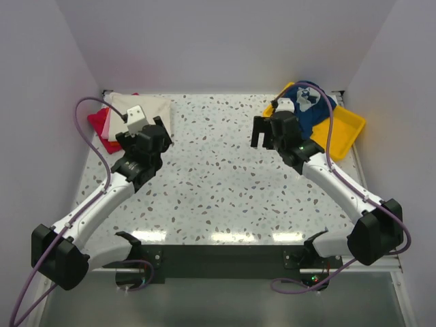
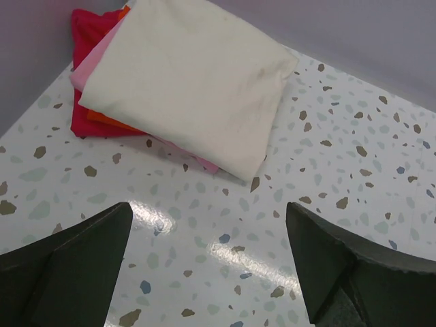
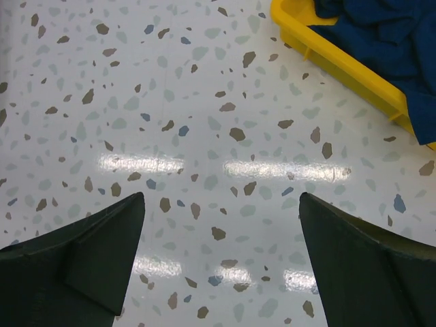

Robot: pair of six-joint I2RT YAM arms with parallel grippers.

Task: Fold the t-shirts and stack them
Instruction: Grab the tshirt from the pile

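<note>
While navy shirt point(image 3: 388, 34) bunches, cream shirt point(image 2: 191, 75) lies flat.

Speckled terrazzo tabletop point(image 1: 225, 170) between plain pale walls point(image 1: 225, 41), overhead-light glare.

My top view looks down from above and behind the rig, taking in the whole speckled table point(image 1: 218, 184). The left wrist camera sits close over it, facing the folded shirts point(image 2: 191, 75) in the far-left corner. The right wrist one looks down beside the yellow tray point(image 3: 340, 63) with the navy shirt point(image 3: 395, 41); the top view shares both
</note>
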